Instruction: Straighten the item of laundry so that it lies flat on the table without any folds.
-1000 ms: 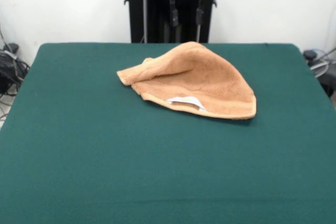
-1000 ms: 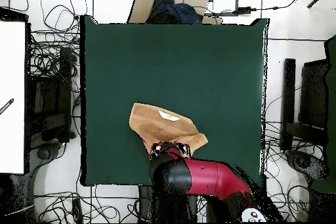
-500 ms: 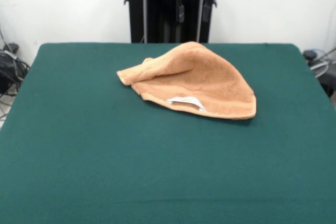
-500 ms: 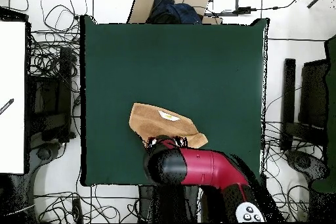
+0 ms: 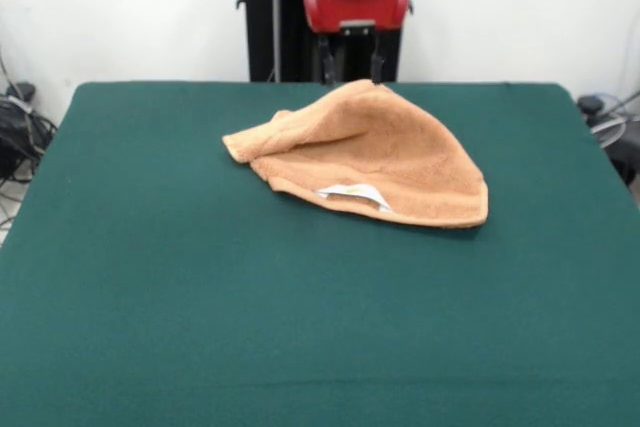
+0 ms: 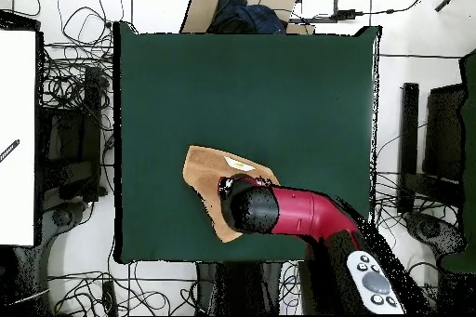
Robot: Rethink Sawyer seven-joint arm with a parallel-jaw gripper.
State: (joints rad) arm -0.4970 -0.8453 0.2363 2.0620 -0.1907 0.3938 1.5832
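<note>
The item of laundry (image 5: 372,152) is an orange-tan towel, folded over into a rumpled wedge on the far middle of the green table (image 5: 150,297). Its white label (image 5: 352,192) shows at the near edge. My gripper (image 5: 351,74) hangs open well above the towel's middle, with nothing between its fingers. In the overhead view the red arm (image 6: 288,213) covers the towel's right part. Only the towel's left part (image 6: 203,178) and the label (image 6: 240,165) show there, and the gripper itself is hidden under the arm.
Cables (image 5: 15,132) lie off the table's left side. Overhead, a cardboard box (image 6: 244,2) sits past the far edge of the table (image 6: 232,81), a white board (image 6: 17,137) stands to the left, and black equipment (image 6: 432,146) to the right.
The gripper has come down from the top edge to well above the towel's middle. Overhead, the arm's head moved in over the towel. The towel has not moved.
</note>
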